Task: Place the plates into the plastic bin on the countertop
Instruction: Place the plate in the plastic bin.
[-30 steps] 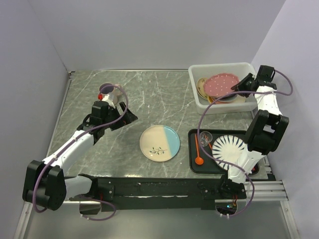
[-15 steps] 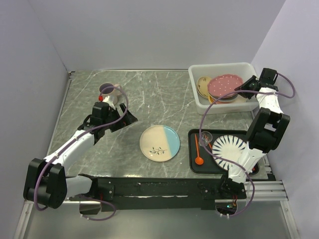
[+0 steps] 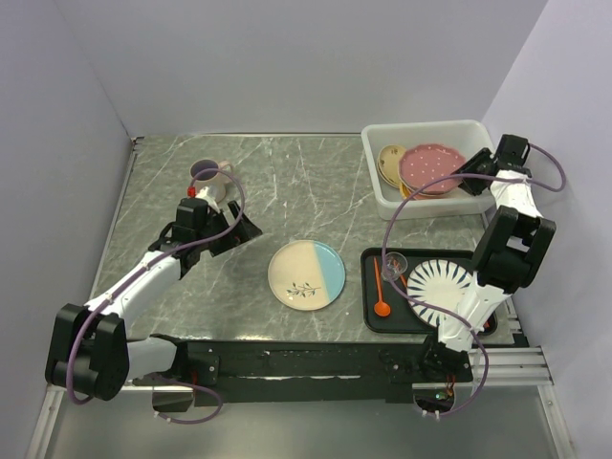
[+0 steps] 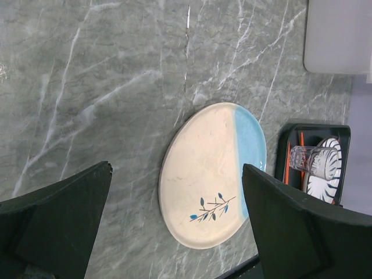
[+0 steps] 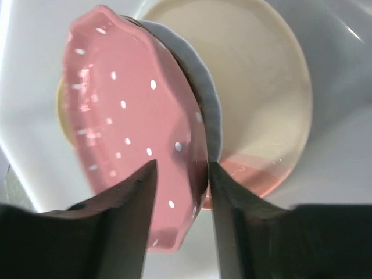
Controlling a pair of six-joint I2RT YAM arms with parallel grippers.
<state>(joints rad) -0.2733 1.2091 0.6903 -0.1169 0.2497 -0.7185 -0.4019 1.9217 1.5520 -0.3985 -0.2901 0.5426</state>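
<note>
- Grey marbled surface (image 3: 287, 182) under plain pale walls – a white bin (image 3: 421, 129) sits at its far right corner.
- We see the pink dotted plate (image 3: 430, 164) lying tilted on other plates inside the bin.
- Our right tool (image 5: 181, 168) straddles this plate's rim; we cannot tell whether it pinches the rim or merely flanks it.
- Our left tool (image 4: 176, 168) hangs wide open above the surface, holding nothing — a cream-and-blue plate (image 3: 306, 274) lies flat mid-surface, outside the bin.

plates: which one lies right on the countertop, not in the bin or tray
The cream-and-blue plate with the leaf sprig, alone on the countertop. The pink dotted plate is in the bin; the striped plate is on the tray.
</note>
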